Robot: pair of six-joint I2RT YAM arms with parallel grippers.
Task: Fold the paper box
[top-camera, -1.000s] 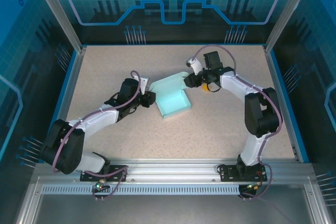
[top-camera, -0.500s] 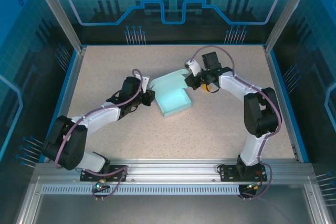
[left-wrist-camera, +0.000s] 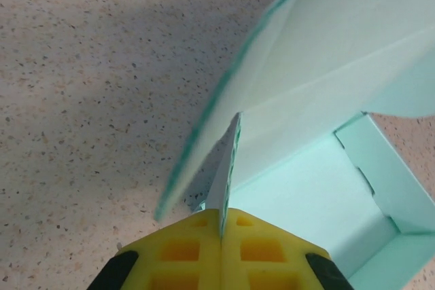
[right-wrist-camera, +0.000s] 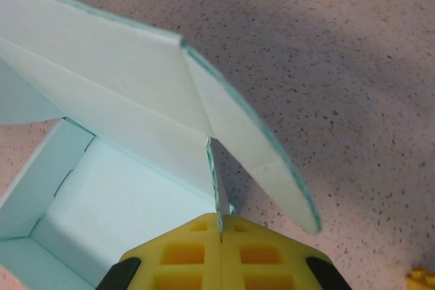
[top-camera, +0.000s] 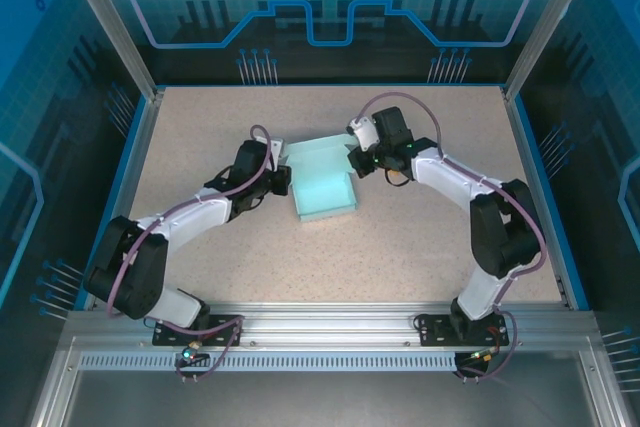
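The paper box (top-camera: 322,187) sits just above the middle of the top view on the speckled table (top-camera: 420,247). It is pale blue card, partly formed: a shallow tray with low walls, and a broad panel (top-camera: 318,153) rising from its upper edge.

In the left wrist view the paper box (left-wrist-camera: 306,195) takes up the right half of the frame. Its tray opens at the lower right and the broad panel (left-wrist-camera: 326,45) leans across the upper right. A thin flap (left-wrist-camera: 231,161) stands edge-on at bottom centre, and the left gripper (left-wrist-camera: 221,216) has its yellow pads (left-wrist-camera: 177,249) pressed together on it.

The right wrist view mirrors this. The tray (right-wrist-camera: 129,202) lies at the lower left, the panel (right-wrist-camera: 102,52) slants over the upper left, and an edge-on flap (right-wrist-camera: 216,181) is pinched between the closed yellow pads (right-wrist-camera: 272,252) of the right gripper (right-wrist-camera: 221,225). A small yellow object (right-wrist-camera: 423,278) shows at the lower right corner.

From above, the left gripper (top-camera: 283,179) meets the box's left side and the right gripper (top-camera: 355,160) meets its upper right corner. The left arm (top-camera: 190,217) reaches in from the lower left, the right arm (top-camera: 460,182) from the lower right.
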